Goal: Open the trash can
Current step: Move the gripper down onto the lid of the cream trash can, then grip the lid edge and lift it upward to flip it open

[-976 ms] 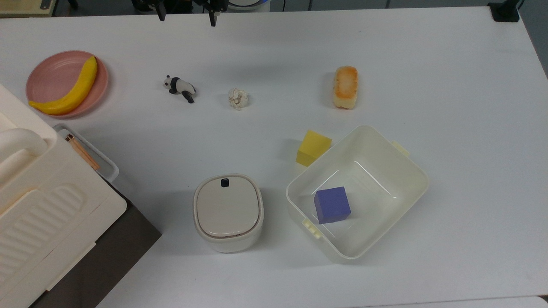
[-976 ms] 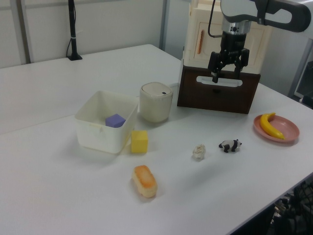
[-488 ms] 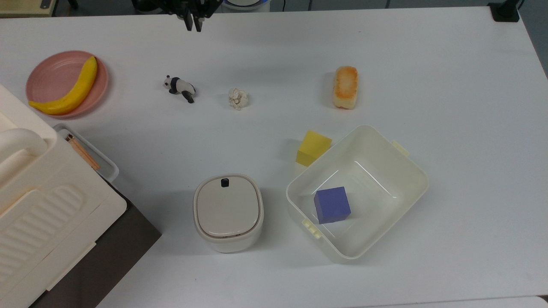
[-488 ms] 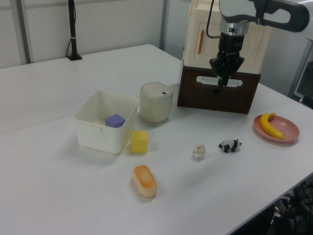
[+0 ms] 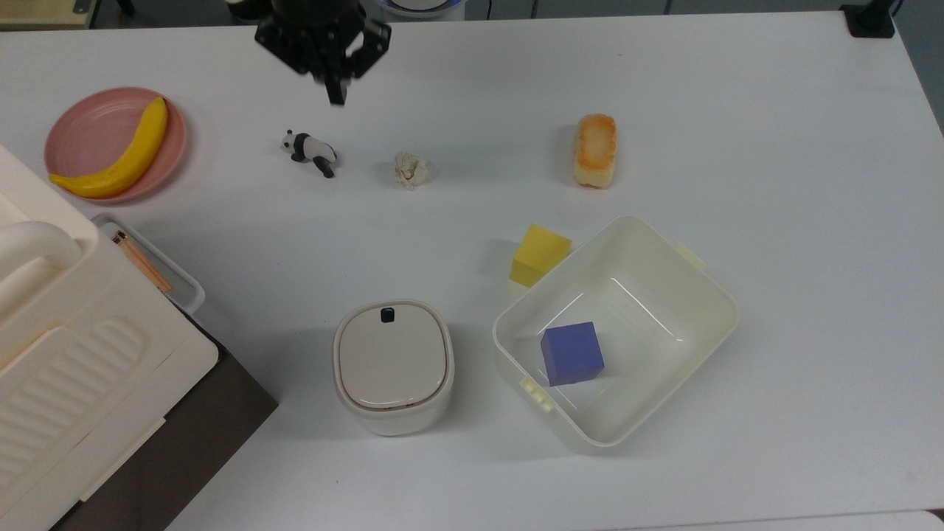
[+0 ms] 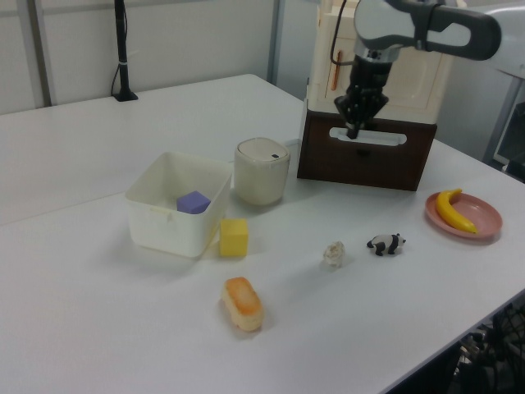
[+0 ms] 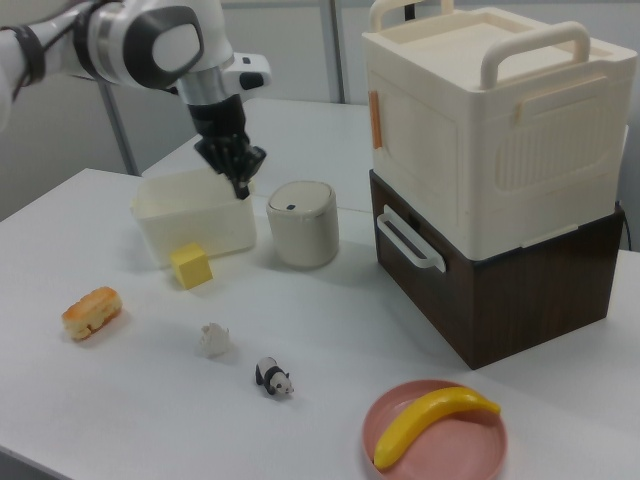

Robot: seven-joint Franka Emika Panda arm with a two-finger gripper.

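The trash can (image 5: 393, 365) stands near the table's front in the top view: a small cream-white bin under a flat beige lid (image 5: 392, 358) that lies closed, with a small black button (image 5: 386, 315) at its far edge. It also shows in the left view (image 6: 262, 171) and the right view (image 7: 303, 225). My gripper (image 5: 336, 94) hangs in the air well behind the trash can in the top view, just beyond the toy panda (image 5: 310, 151). It is shut with nothing in it. The gripper (image 6: 353, 131) is up and right of the bin in the left view, and the gripper (image 7: 243, 188) is up and left of it in the right view.
A lidless cream tub (image 5: 697, 295) holds a purple cube (image 5: 572, 353), with a yellow cube (image 5: 540, 255) against it. A bread roll (image 5: 595, 150), a paper ball (image 5: 411, 169) and a pink plate (image 5: 81, 140) with a banana (image 5: 125, 158) lie farther back. The white ribbed box (image 5: 66, 369) sits on a brown crate at the top view's left.
The fingers went from spread apart to together. Since then the gripper has moved down the top view toward the panda and trash can. Nothing on the table moved.
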